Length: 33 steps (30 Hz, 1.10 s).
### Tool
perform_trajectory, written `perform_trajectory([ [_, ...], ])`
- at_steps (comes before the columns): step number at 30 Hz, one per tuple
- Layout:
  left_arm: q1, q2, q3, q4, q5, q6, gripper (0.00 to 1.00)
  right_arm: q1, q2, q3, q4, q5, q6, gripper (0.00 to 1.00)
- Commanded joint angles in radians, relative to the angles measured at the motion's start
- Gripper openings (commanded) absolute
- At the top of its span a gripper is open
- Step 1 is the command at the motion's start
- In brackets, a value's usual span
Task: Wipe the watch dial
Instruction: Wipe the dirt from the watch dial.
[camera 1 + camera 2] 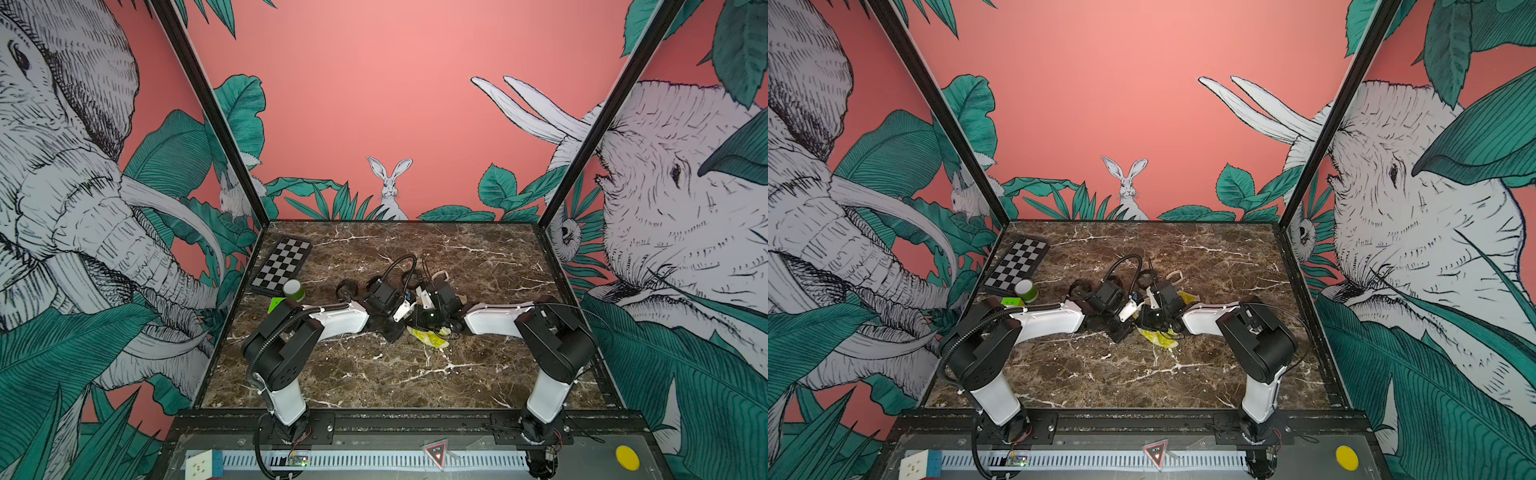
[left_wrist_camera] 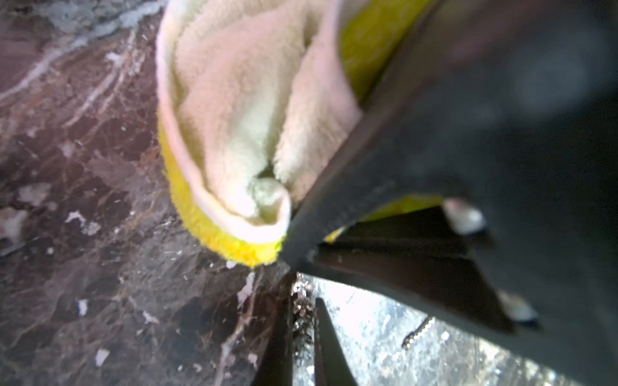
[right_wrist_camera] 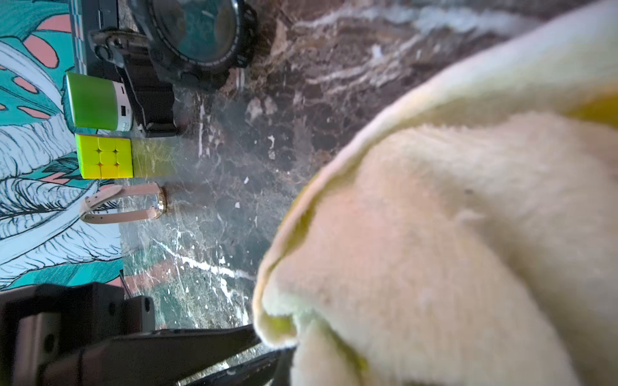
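Note:
My two grippers meet at the middle of the marble table (image 1: 374, 374). My right gripper (image 3: 274, 344) is shut on a cream and yellow cloth (image 3: 451, 234), which fills most of the right wrist view. The cloth's yellow edge (image 1: 430, 338) pokes out under both grippers in both top views. My left gripper (image 2: 302, 294) is nearly shut at the cloth's edge. The cloth (image 2: 240, 117) lies just beyond it, behind a dark blurred finger (image 2: 434, 150).
A black watch (image 3: 197, 30) lies with its round face up beside a green cylinder (image 1: 294, 289) and a yellow-green cube (image 3: 103, 157). A pink-strapped watch (image 3: 133, 204) stands near the left wall. A chessboard (image 1: 282, 266) lies at the back left. A beige strap loop (image 1: 440, 274) lies behind the grippers.

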<state>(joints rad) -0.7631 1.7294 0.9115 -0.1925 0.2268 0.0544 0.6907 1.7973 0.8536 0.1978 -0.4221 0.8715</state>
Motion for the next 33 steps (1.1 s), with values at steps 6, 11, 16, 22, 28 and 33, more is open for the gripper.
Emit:
perform_trajectory([
  [6, -0.011, 0.006, -0.043, -0.134, -0.003, -0.01, 0.02, -0.001, -0.081, 0.002, -0.264, 0.245, -0.1, 0.0],
  [11, -0.01, 0.015, -0.048, -0.123, 0.004, -0.02, 0.01, -0.002, -0.132, -0.013, -0.304, 0.286, -0.129, 0.0],
  [16, -0.01, 0.009, -0.05, -0.124, 0.002, -0.022, 0.02, -0.002, -0.178, -0.034, -0.279, 0.243, -0.135, 0.0],
  [22, -0.01, -0.004, -0.046, -0.127, -0.016, -0.029, 0.02, -0.002, -0.404, -0.065, -0.449, 0.381, -0.198, 0.23],
  [28, -0.01, -0.013, -0.054, -0.113, -0.017, -0.045, 0.02, 0.0, -0.598, -0.138, -0.562, 0.457, -0.226, 0.39],
  [33, -0.01, -0.018, -0.058, -0.108, -0.016, -0.055, 0.02, 0.018, -0.613, -0.227, -0.433, 0.358, -0.211, 0.43],
])
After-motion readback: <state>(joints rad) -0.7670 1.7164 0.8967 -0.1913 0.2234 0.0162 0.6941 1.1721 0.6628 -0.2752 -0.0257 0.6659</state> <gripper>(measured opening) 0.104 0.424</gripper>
